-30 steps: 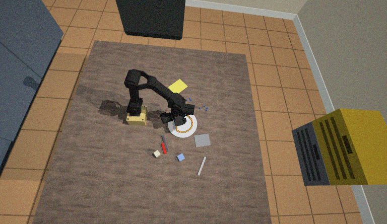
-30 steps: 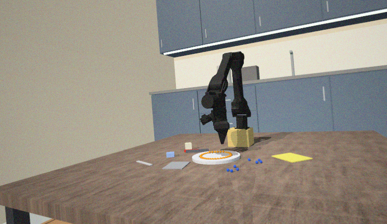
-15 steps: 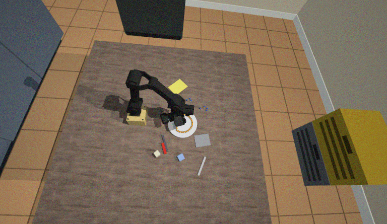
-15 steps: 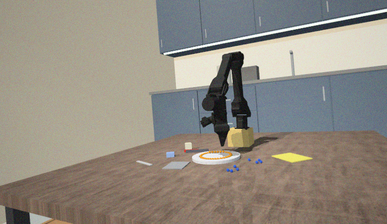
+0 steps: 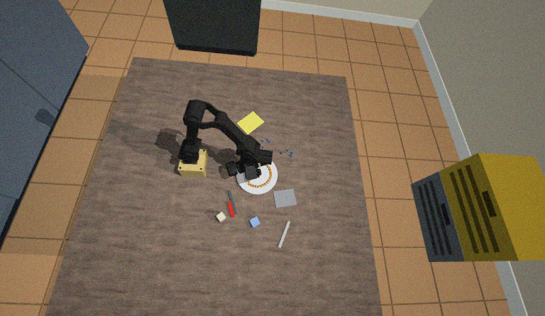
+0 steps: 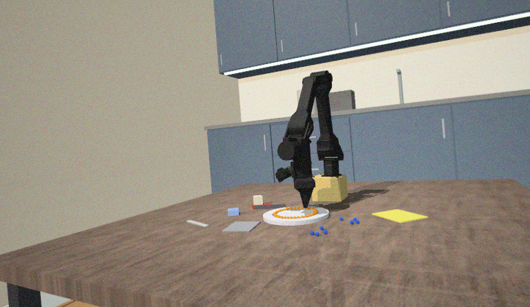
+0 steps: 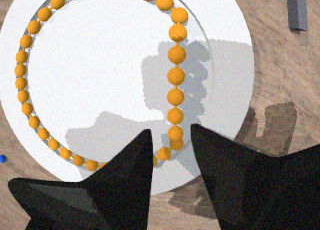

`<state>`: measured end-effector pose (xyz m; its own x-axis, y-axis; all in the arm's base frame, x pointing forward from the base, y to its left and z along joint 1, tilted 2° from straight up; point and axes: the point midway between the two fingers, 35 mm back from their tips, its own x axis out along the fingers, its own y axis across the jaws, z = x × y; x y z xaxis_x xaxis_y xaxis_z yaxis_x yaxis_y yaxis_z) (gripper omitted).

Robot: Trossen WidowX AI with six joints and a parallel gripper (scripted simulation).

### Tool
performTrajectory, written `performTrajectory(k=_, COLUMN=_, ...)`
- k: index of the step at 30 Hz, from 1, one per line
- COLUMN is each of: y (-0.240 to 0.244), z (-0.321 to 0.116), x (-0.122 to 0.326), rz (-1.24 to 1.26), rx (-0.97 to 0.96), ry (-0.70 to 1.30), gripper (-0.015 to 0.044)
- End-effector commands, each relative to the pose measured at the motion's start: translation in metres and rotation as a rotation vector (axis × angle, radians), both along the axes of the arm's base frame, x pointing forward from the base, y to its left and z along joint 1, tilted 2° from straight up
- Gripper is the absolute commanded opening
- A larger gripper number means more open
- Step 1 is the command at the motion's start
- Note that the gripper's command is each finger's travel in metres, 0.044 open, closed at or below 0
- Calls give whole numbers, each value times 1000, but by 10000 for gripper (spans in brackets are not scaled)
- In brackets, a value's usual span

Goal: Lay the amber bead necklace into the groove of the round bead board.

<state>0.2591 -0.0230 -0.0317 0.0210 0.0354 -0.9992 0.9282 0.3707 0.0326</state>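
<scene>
The round white bead board (image 5: 257, 191) (image 6: 295, 223) (image 7: 227, 20) lies flat on the table. The amber bead necklace (image 5: 257, 186) (image 6: 295, 217) (image 7: 176, 76) forms a loop on it. In the wrist view its left side follows the groove, while a nearly straight run on the right lies inside the groove's curved line. My gripper (image 6: 305, 208) (image 7: 171, 133) is partly open, with nothing held. Its fingertips are low over the board's edge on the arm-base side, above the lower end of that straight run. The left finger hides a few beads; the top view does not show the fingertips.
Blue beads (image 5: 287, 150) (image 6: 321, 228) and a yellow sheet (image 5: 250, 122) (image 6: 399, 215) lie to one side. A grey plate (image 5: 284, 198), a blue block (image 5: 255, 221), a cream block (image 5: 221, 216), a red-and-grey tool (image 5: 230, 209) and a pale bar (image 5: 284, 234) lie on the other.
</scene>
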Motion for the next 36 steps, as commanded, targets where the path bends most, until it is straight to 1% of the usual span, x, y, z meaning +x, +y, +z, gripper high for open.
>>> performTrajectory(k=1, y=1, z=-6, x=-3, rz=-4, rx=3, ry=11, gripper=120)
performTrajectory(k=4, y=1, z=-6, x=-3, rz=-4, rx=3, ry=11, gripper=120)
performTrajectory(k=8, y=0, z=-3, x=-1, rz=0, rx=1, ry=5, gripper=15)
performTrajectory(k=9, y=0, z=-3, x=-1, rz=0, rx=1, ry=5, gripper=0)
performTrajectory(k=36, y=0, z=-3, x=-1, rz=0, rx=1, ry=5, gripper=0)
